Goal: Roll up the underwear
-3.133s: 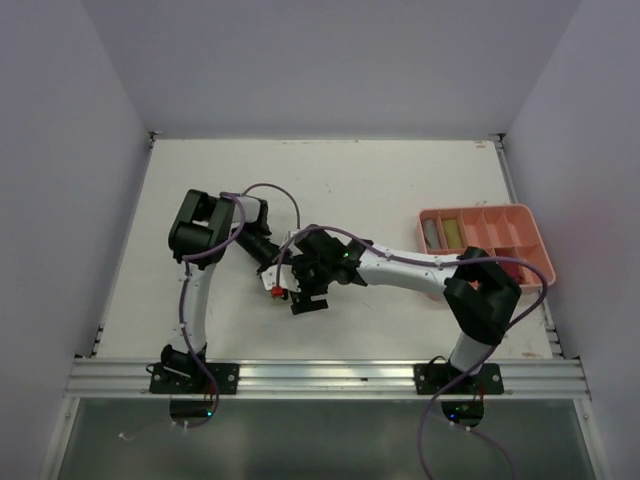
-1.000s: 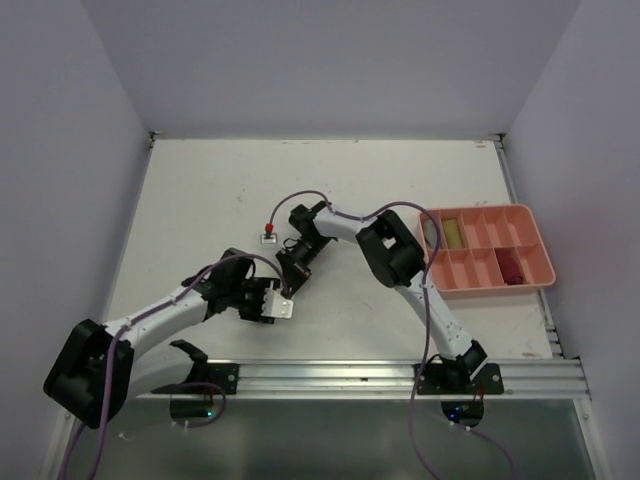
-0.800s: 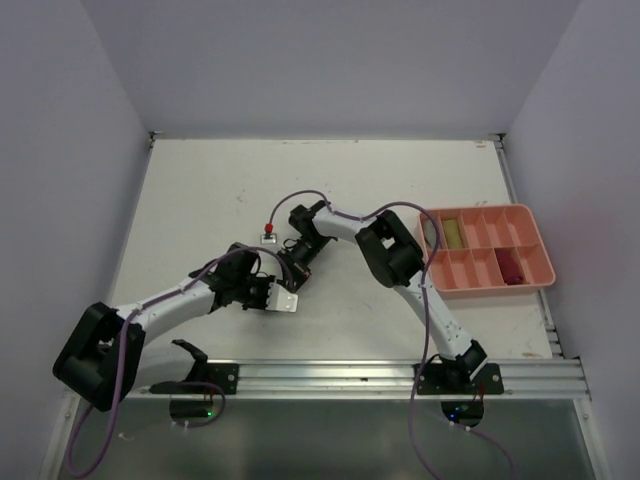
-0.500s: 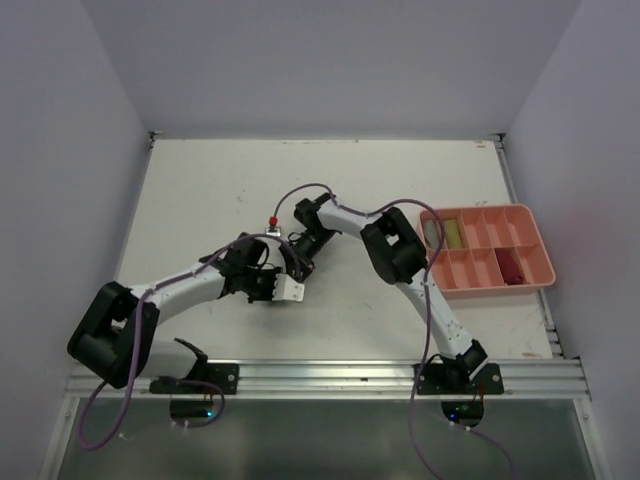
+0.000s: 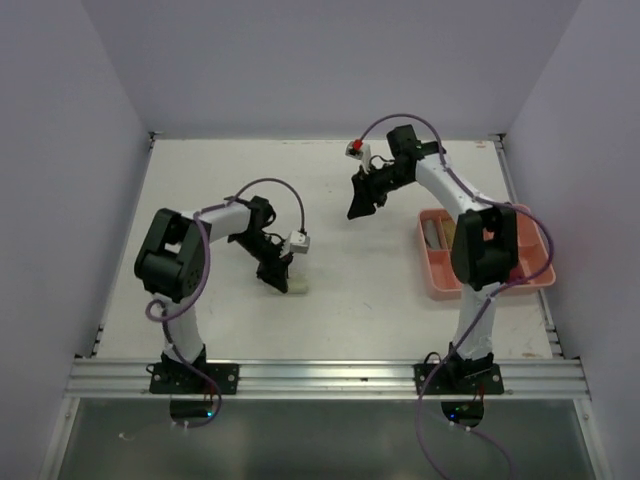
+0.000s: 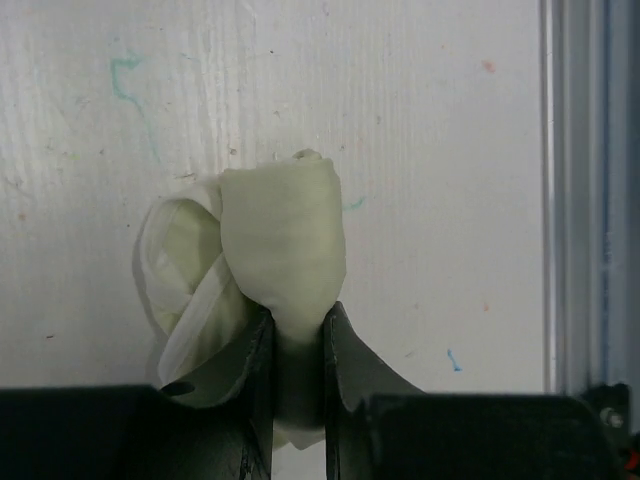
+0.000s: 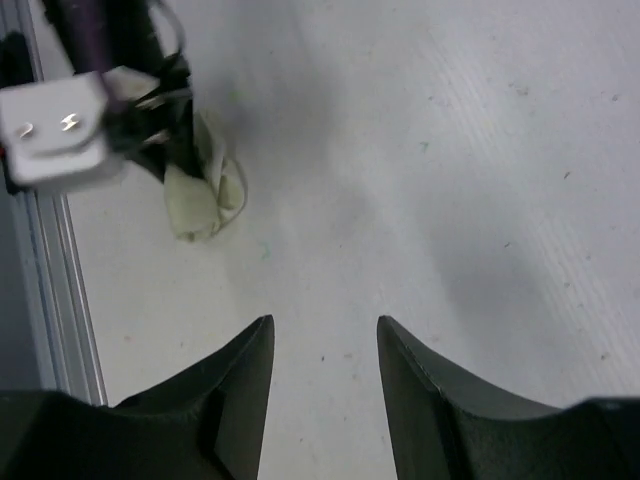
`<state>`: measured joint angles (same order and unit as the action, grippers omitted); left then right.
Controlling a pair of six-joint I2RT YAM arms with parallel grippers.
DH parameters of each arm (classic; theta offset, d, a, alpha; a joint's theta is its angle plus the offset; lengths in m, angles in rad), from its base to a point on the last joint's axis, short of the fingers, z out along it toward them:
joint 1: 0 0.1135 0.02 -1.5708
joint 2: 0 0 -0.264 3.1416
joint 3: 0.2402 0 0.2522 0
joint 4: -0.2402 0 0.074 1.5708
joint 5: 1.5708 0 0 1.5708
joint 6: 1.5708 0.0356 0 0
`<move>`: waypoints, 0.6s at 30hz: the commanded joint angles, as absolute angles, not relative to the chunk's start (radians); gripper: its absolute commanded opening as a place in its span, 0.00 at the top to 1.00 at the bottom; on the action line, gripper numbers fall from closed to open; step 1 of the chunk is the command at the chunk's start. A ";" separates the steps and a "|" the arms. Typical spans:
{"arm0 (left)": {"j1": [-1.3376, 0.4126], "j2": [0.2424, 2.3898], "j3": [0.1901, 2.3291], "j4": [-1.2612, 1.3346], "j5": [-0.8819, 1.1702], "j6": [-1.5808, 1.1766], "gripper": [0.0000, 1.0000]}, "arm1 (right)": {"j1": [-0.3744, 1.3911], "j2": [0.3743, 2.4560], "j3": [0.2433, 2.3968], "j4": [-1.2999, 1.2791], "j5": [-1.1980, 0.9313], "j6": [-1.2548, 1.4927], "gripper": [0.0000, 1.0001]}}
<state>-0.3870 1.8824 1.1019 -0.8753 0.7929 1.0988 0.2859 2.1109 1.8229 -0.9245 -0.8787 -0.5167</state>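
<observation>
The rolled underwear (image 6: 285, 245) is pale yellow-green. The table (image 6: 450, 120) is off-white with faint teal scribbles. The tray (image 5: 436, 274) is salmon-pink.

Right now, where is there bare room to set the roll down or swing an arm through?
Bare table lies behind the left arm toward the far edge, and in the middle between the pale yellow-green underwear and the pink tray. Crowded: around the left gripper, and by the tray under the right arm.

Left end effector (image 6: 297, 325) lowered and clamped, right end effector (image 7: 322, 338) raised, spread apart
</observation>
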 commanded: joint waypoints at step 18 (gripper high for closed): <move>-0.310 2.398 1.451 -1.247 0.788 1.172 0.96 | 0.890 1.729 1.216 -0.299 -0.348 -0.707 0.55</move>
